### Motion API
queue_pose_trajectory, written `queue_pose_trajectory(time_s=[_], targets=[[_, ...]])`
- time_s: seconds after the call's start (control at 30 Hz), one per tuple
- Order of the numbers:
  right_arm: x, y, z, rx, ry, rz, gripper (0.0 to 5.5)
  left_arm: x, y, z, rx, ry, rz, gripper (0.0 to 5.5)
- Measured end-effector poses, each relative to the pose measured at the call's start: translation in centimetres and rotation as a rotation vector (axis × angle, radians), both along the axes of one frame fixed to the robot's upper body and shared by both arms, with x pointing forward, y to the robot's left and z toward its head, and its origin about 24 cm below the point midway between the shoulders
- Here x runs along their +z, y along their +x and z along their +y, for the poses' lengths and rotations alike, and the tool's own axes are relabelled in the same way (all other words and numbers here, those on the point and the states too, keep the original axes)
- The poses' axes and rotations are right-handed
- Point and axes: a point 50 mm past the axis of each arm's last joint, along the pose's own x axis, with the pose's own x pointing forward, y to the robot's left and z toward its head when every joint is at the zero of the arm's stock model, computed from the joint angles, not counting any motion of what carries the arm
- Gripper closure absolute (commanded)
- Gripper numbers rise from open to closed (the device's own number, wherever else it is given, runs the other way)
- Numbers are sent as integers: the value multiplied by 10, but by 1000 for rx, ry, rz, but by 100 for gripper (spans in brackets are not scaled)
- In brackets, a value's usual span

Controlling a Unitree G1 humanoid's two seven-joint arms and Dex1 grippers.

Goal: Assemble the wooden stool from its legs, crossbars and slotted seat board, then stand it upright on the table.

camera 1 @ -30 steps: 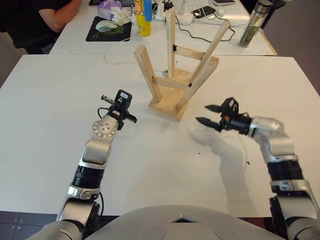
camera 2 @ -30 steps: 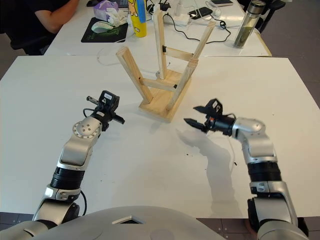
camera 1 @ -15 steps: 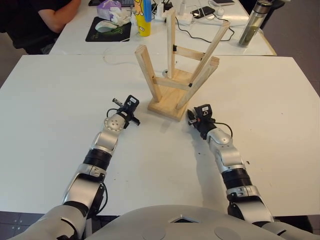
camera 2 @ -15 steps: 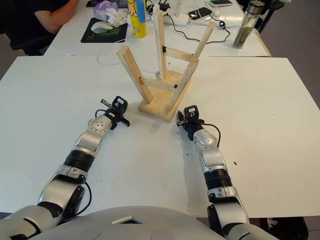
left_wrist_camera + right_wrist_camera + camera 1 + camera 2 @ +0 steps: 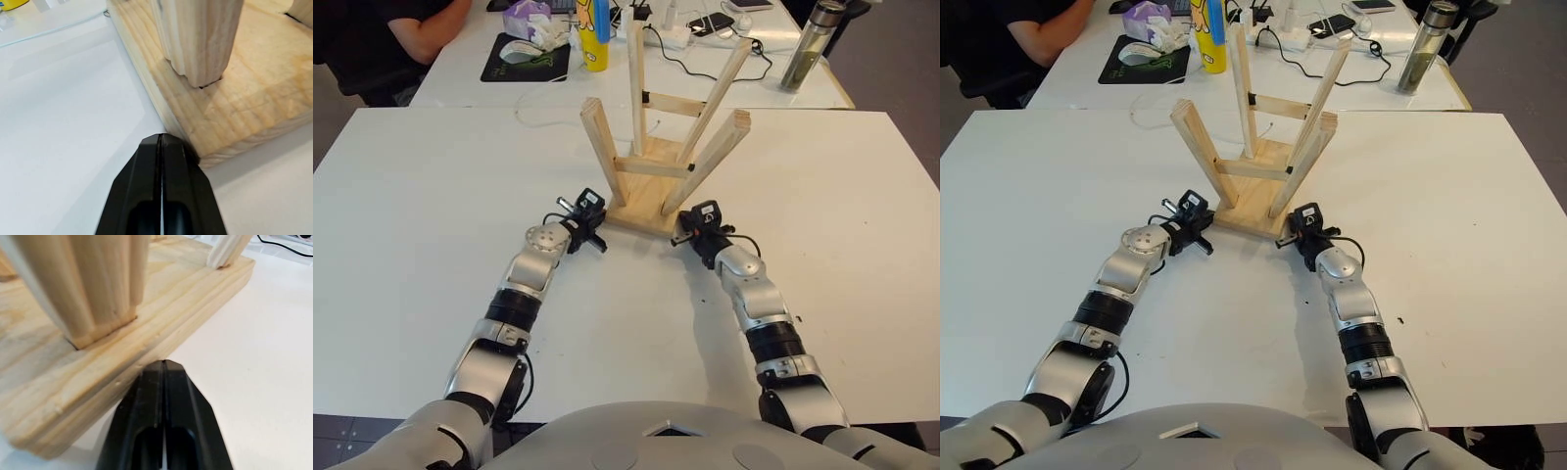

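though assembled, upside down for now: stool [image 5: 651, 181] on its seat board [image 5: 639, 214] on the table [image 5: 431, 196], legs [image 5: 604, 147] up. left gripper [image 5: 160, 143] pinched shut, tip at board's near corner just ahead; right gripper [image 5: 164, 366] shut too, at the opposite near corner. board's short edge crosswise between tips, neither arm nearer. flip pending.
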Motion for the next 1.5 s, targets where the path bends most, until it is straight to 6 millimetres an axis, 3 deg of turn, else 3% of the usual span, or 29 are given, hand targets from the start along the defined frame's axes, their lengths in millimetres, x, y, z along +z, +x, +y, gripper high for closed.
queue_pose_trajectory(time_s=[0.27, 0.53, 0.67, 0.8, 0.9, 1.03, 1.17, 1.37, 1.5], targets=[[5, -40, -10, 89, 4, 74, 548, 8, -60, 4, -46, -50, 139, 550], [5, -38, -4, 101, 20, 76, 548, 13, -63, 11, -47, 43, 91, 550], [2, -38, 8, 147, 52, 80, 548, 34, -72, 38, -103, 139, 33, 550], [1, -42, 7, 127, 57, 77, 548, 51, -77, 66, -195, 198, 70, 550], [-1, -45, 7, 110, 64, 75, 550, 64, -80, 76, -257, 159, 96, 513], [-1, -45, 7, 104, 67, 74, 550, 79, -95, 64, -434, -92, 102, 449], [-1, -42, 6, 121, 66, 78, 550, 74, -105, 43, -492, -234, 100, 446], [-1, -38, 5, 150, 80, 91, 550, 60, -105, 7, -434, -367, 21, 539], [0, -34, 5, 163, 77, 95, 550, 43, -103, -2, -347, -344, -7, 547]])
